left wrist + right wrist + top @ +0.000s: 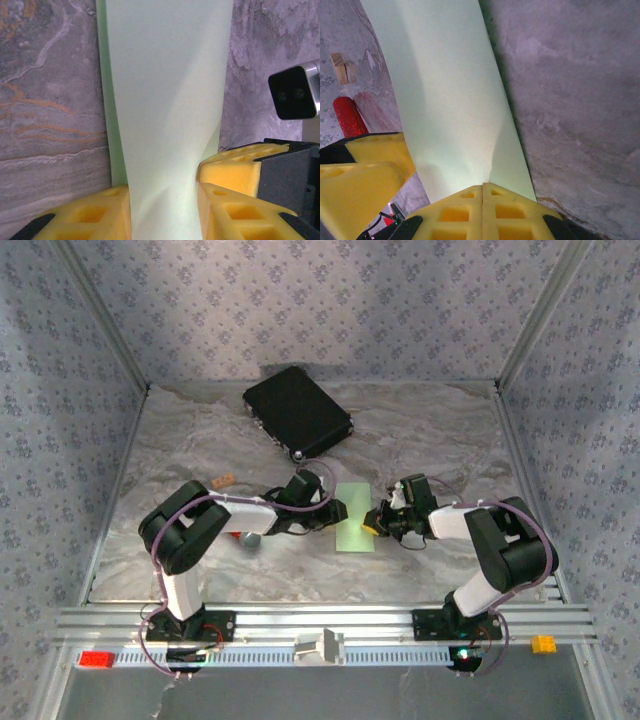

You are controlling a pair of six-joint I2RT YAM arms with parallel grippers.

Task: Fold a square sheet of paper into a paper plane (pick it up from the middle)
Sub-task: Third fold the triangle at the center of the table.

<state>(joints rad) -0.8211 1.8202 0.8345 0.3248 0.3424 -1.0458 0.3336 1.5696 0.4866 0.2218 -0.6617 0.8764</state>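
The square sheet of paper (355,530), light green and folded into a narrow strip, lies mid-table between both grippers. My left gripper (335,510) reaches in from the left. In the left wrist view its yellow fingers (112,212) stand either side of the sheet (165,75), touching it, and the upper layer bows up between them (165,192). My right gripper (375,523) comes from the right. Its fingers are pressed together (482,187) on the sheet's near edge (445,75), and a ridge rises from there. The paper plane is not in view.
A black case (297,412) lies at the back. A red-handled tool (245,537) sits under the left arm, its handle (349,117) near a small wooden block (224,480). The right gripper's fingers (235,167) stand close beside the left one's.
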